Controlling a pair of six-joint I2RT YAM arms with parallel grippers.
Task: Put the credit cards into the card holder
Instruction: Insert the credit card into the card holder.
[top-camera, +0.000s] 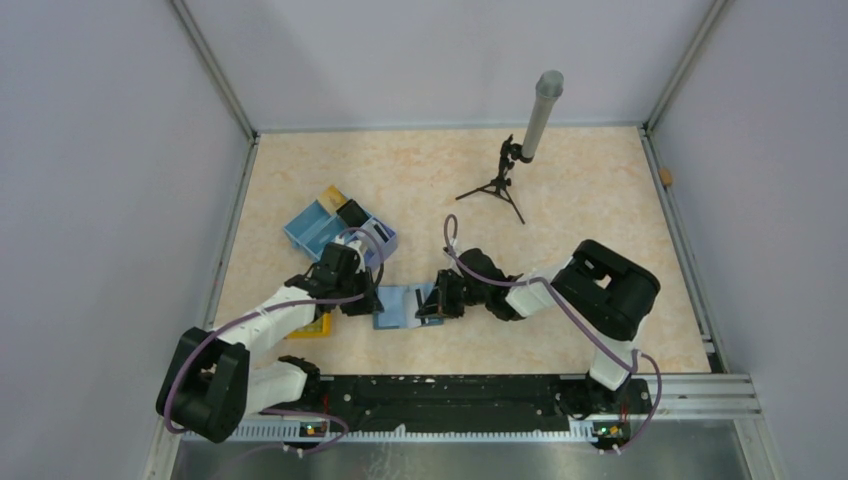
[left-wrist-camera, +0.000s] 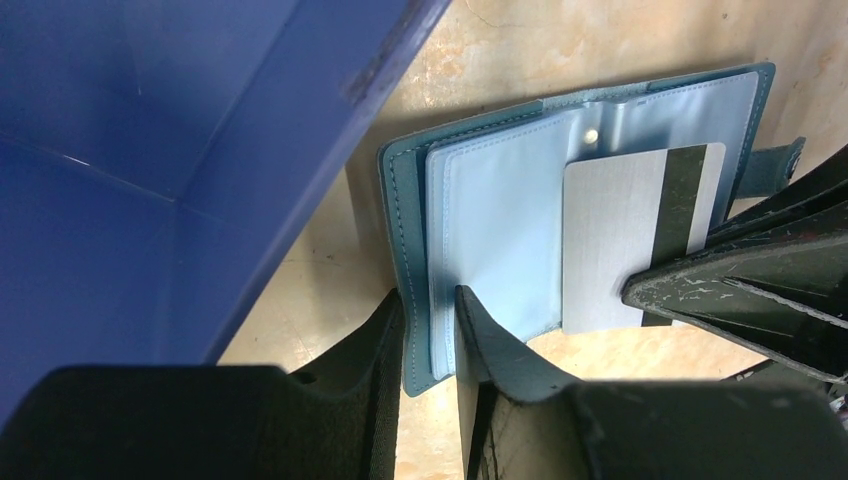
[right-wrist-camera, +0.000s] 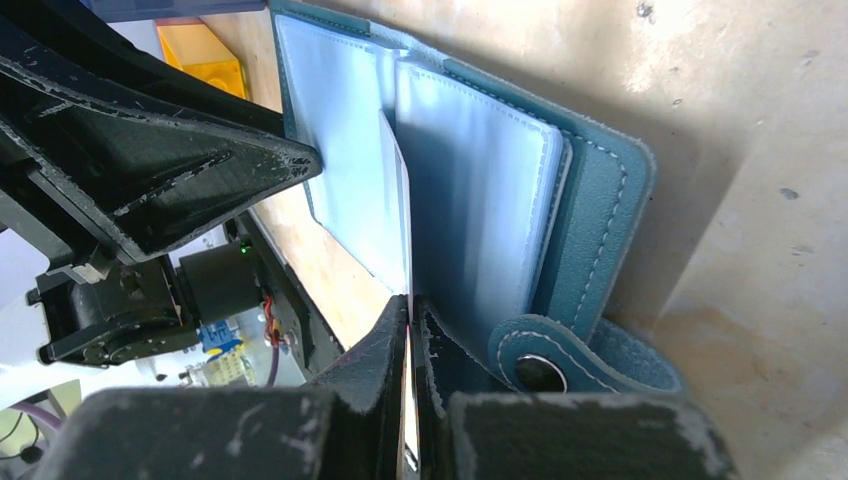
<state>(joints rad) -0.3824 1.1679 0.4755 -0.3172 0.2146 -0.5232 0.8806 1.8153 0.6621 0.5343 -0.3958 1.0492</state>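
The teal card holder (top-camera: 398, 305) lies open on the table, pale-blue pages up. My left gripper (left-wrist-camera: 430, 305) is shut on its left edge (left-wrist-camera: 415, 250), pinching cover and page. My right gripper (right-wrist-camera: 410, 305) is shut on a pale silvery card with a dark stripe (left-wrist-camera: 620, 240), which lies over the holder's right page. In the right wrist view the card (right-wrist-camera: 403, 200) stands edge-on between the holder's (right-wrist-camera: 590, 200) pale-blue pages. The holder's clasp (right-wrist-camera: 545, 370) lies beside my right fingers. In the top view both grippers meet at the holder, the left (top-camera: 365, 298) and the right (top-camera: 430, 303).
A blue partitioned tray (top-camera: 310, 225) stands just behind the left gripper, with a yellow and a black thing in it; its wall (left-wrist-camera: 150, 150) fills the left part of the left wrist view. A yellow block (top-camera: 312, 327) lies under the left arm. A small tripod with a grey tube (top-camera: 520, 150) stands at the back.
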